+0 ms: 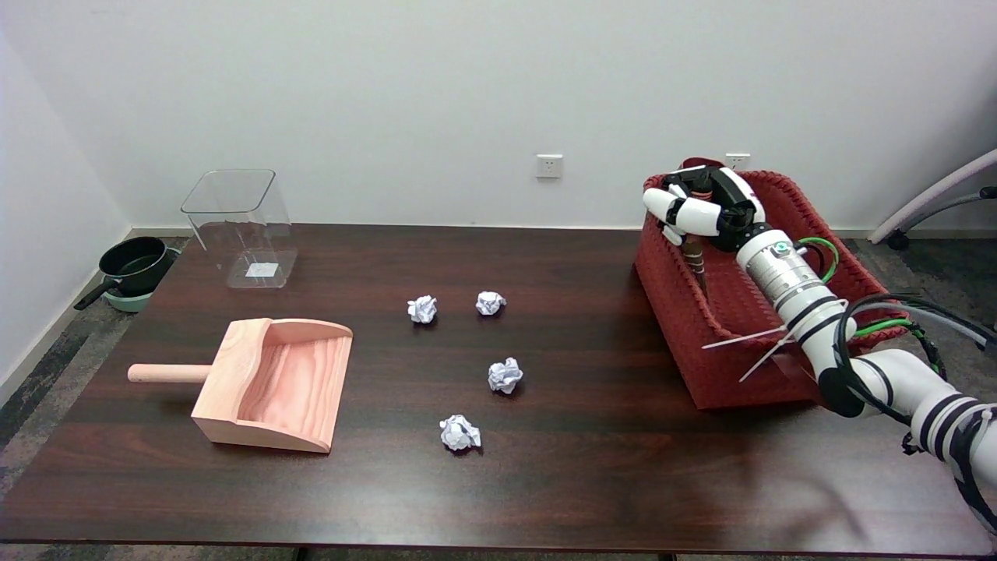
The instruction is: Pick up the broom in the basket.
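At the right of the frame stands a red woven basket (685,312) with slanted walls, on the dark brown wooden table (592,467). The right hand (705,209) reaches in from the lower right and is over the basket's upper left part, its black-and-white fingers curled around the broom (694,257). Only a short, dark brown stick-like part of the broom shows under the fingers, inside the basket near its left wall; the rest is hidden.

In the middle of the table lie four crumpled white paper balls (505,375), apart from each other. At the lower left rests a light wooden dustpan (273,386) with a round handle pointing left. At the upper left stands a clear plastic bin (241,230) with rounded corners. On the floor at the far left is a black pan (132,265).
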Controlling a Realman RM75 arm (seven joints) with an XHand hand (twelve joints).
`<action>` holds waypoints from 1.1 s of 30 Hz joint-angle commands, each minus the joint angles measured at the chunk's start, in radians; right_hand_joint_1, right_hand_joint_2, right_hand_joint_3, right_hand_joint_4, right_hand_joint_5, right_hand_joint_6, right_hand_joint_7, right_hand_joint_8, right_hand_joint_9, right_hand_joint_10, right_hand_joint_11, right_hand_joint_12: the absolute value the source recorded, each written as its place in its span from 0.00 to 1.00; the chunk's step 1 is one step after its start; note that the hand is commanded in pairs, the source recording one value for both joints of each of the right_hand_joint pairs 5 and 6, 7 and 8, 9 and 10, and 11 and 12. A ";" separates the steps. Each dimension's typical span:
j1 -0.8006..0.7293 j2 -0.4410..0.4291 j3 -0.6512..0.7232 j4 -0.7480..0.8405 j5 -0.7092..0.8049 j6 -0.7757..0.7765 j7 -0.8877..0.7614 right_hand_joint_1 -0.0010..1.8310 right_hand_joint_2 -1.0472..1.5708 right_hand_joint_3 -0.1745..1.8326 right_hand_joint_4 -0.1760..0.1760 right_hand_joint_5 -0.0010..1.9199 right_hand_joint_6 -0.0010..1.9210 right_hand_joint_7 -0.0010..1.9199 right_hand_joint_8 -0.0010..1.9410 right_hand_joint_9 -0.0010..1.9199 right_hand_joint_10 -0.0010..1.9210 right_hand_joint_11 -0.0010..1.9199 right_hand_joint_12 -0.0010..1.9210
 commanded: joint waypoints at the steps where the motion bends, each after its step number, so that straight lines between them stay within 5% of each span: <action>1: 0.024 -0.014 0.016 0.007 0.001 -0.012 0.000 0.67 0.84 0.39 0.50 1.00 1.00 1.00 0.99 0.94 0.94 0.87 0.87; 33: -0.002 -0.014 0.291 -0.097 -0.130 -0.003 -0.063 0.68 0.85 0.39 0.50 1.00 1.00 1.00 0.99 0.95 0.95 0.88 0.88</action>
